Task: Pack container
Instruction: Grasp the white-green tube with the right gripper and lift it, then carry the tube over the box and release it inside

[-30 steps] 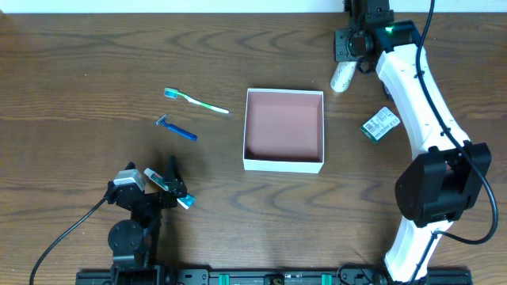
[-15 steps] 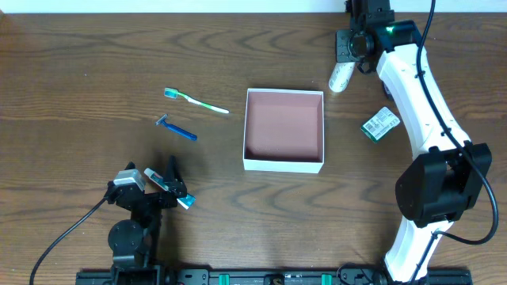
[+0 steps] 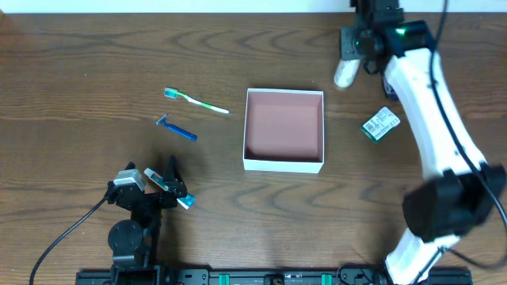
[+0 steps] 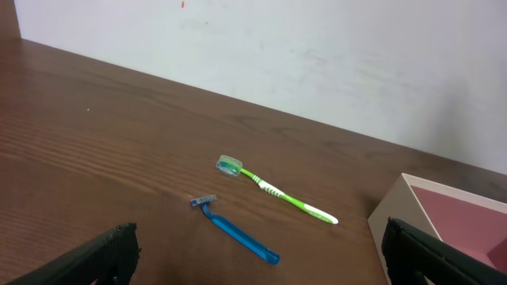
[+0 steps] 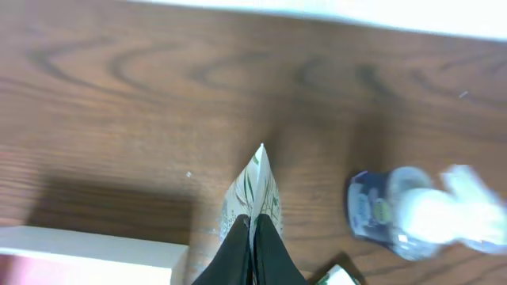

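The right claw (image 5: 252,229) is clamped on the flat crimped end of a soft white tube printed with green leaves (image 5: 257,182), its two black fingers pressed together with no gap. From overhead the tube (image 3: 343,74) hangs from the claw at the far right of the dark wood-grain table (image 3: 79,71), just beyond the far right corner of the container. I cannot tell whether it is clear of the wood.

In the right wrist view, a small blurred clear bottle with a dark label and a white cap (image 5: 400,212) lies on the table to the right of the tube. The arm hides part of it from above. A small green-and-white packet (image 3: 379,124) lies on the wood right of the container, apart from it.

The container, a shallow square open-topped box with thin white walls and a dusty pink-brown inside (image 3: 283,165), sits upright near the middle of the table with nothing in it.

Well to its left lie a green-and-white toothbrush with a teal head (image 3: 196,100) and, nearer the front, a blue plastic razor (image 3: 176,127), close together but not touching.

The left claw (image 3: 170,186) rests at the front left, fingers spread wide and holding nothing.
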